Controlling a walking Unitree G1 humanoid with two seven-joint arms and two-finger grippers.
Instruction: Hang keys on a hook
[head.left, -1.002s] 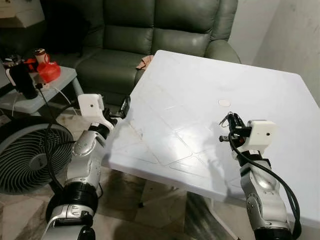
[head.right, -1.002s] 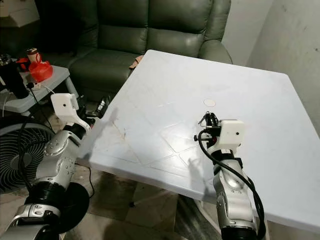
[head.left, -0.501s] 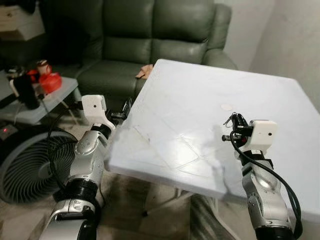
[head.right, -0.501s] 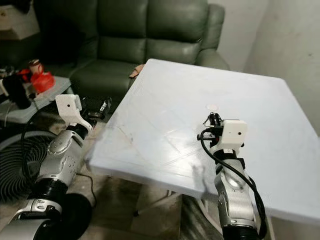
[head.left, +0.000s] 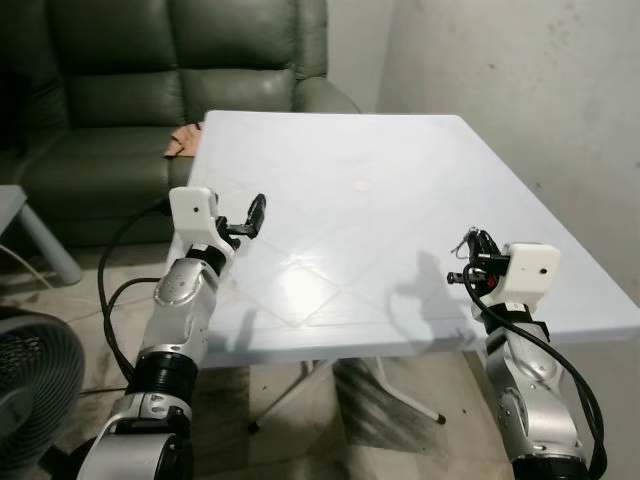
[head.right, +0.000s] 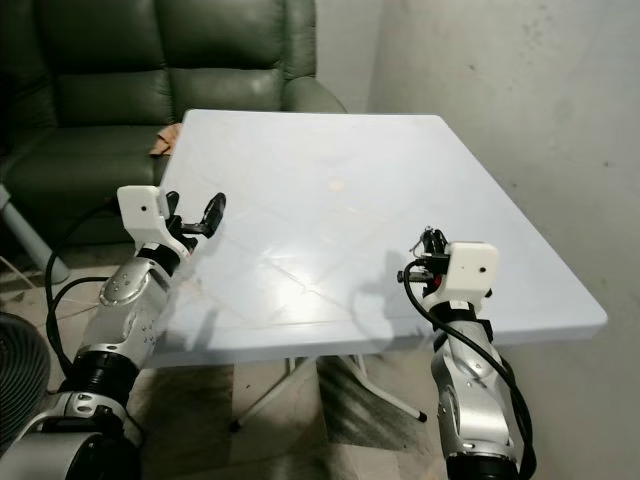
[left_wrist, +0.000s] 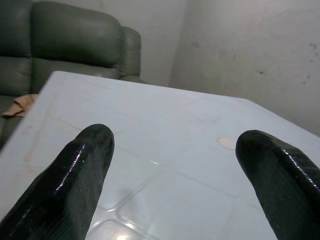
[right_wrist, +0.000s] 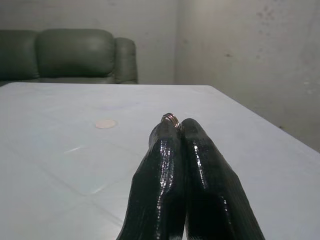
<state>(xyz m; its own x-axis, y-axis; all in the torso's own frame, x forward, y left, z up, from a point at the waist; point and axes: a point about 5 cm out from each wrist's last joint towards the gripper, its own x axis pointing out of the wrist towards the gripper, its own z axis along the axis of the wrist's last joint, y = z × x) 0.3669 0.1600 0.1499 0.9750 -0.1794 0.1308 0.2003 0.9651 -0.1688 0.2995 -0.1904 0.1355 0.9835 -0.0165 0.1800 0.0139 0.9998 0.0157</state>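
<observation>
A green sofa (head.left: 150, 70) is seen behind a white table (head.left: 380, 150), whose far left corner almost meets it; a bare wall (head.left: 540, 90) runs along the table's right edge. A fan (head.left: 25, 385) stands on the floor off the near left corner. A crumpled cloth (head.left: 182, 142) lies on the sofa seat by the far left corner, and a small pale disc (head.left: 362, 184) rests on the table near its middle.

The left gripper (head.left: 255, 213) is held over the table's left edge, its fingers (left_wrist: 75, 175) spread wide with nothing between them. The right gripper (head.left: 478, 250) is raised near the near right corner, over the tabletop, its fingers (right_wrist: 172, 170) pressed together on the keys (head.left: 466, 240). A metal ring of the keys (right_wrist: 170, 118) is pinched at the fingertips. In the eye views the bunch is too small for its long axis or heading to be made out; it sits at the tips, clear of the table.
</observation>
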